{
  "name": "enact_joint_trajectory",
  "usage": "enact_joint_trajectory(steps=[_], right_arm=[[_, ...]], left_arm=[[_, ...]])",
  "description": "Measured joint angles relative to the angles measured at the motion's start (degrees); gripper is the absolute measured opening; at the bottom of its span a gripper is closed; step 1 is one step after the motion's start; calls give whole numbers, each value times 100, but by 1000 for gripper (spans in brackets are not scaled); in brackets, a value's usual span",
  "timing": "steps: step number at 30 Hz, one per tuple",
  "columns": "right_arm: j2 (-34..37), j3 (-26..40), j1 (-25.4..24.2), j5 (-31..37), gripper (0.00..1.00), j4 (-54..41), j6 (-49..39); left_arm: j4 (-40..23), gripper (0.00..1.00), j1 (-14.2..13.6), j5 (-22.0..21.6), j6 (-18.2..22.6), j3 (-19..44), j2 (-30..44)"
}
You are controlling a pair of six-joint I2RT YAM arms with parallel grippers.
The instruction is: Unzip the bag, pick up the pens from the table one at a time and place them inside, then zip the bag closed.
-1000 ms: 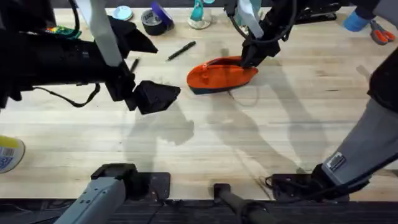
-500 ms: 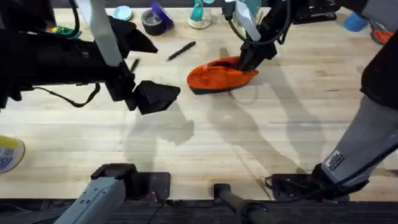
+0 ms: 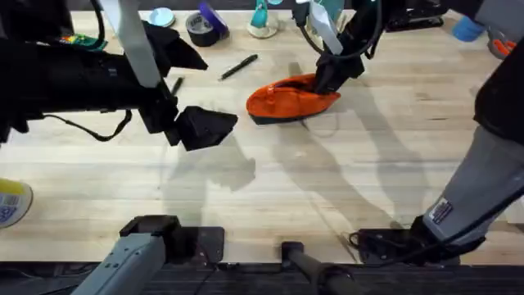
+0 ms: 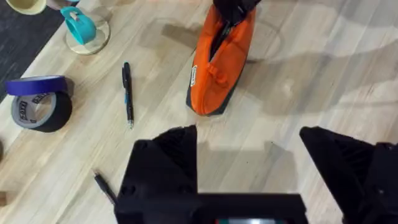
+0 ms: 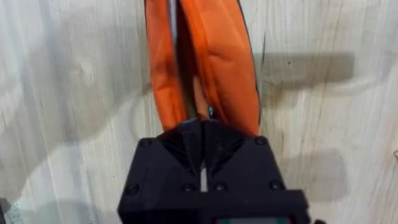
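- 2 black pens [image 4: 127, 93] lie on the wooden surface [image 3: 327, 188], beside the orange bag [image 3: 291, 98].
- Right hand [image 3: 326, 78] is pinched closed at the bag's zipper end.
- Left hand [image 4: 249, 168] hovers, fingers spread wide, holding nothing.

Bag [image 3: 288, 99]: on the table [image 3: 344, 180], behind centre.
Pens: one [image 3: 238, 66] left of and behind the bag; another [image 4: 104, 187] further left, near the left pincer [image 4: 249, 168].
Right pincer [image 3: 327, 79]: at the bag's right end.
Tape roll [image 3: 203, 27]: table's far edge, behind the pens.
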Motion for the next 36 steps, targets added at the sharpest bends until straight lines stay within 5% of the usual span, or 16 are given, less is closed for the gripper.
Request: enact_joint_trajectory(steps=[2, 7, 9, 36], right_arm=[[0, 0, 0, 1, 189, -1, 8], [0, 0, 0, -2, 861, -33, 2], [0, 0, 2, -4, 984, -49, -34], [-293, 0, 2, 37, 996, -20, 367]], left_arm=[[0, 993, 0, 0, -1, 0, 0], [0, 993, 0, 0, 0, 0, 0], [0, 993, 0, 0, -1, 0, 0], [9, 994, 0, 0, 0, 0, 0]])
